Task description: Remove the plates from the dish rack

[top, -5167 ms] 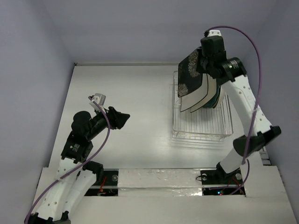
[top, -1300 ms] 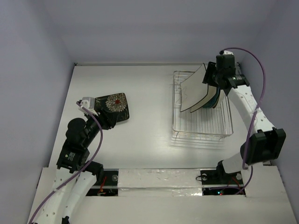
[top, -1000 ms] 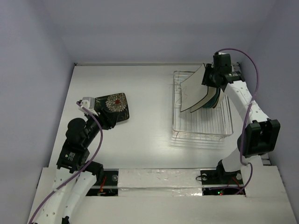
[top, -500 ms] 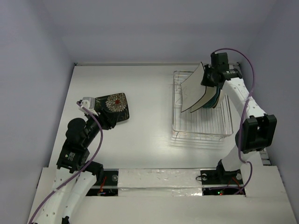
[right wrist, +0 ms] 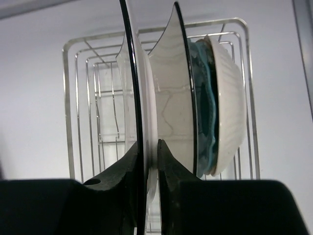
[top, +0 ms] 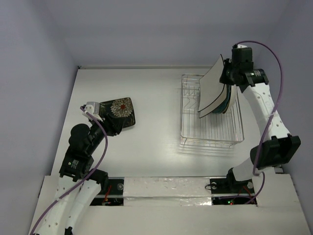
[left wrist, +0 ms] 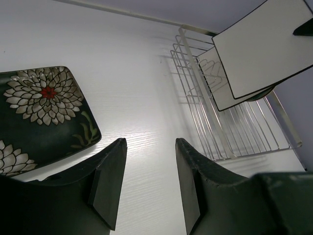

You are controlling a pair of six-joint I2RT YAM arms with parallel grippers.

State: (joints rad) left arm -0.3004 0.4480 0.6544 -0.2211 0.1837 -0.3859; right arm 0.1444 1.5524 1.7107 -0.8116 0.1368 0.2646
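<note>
Right wrist view caught the right gripper (right wrist: 146, 152) pinched tight on the rim of a square cream plate (left wrist: 264, 44), held above the rack (top: 210, 137), seemingly clear of its tines. The left gripper (left wrist: 149, 147) gaped empty beside the dark flowered plate (left wrist: 44, 112), which lay flat on the table (left wrist: 137, 73).

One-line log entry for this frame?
right gripper: shut on cream plate, held over rack | left gripper: open, beside dark plate on table | rack: holds other plates
</note>
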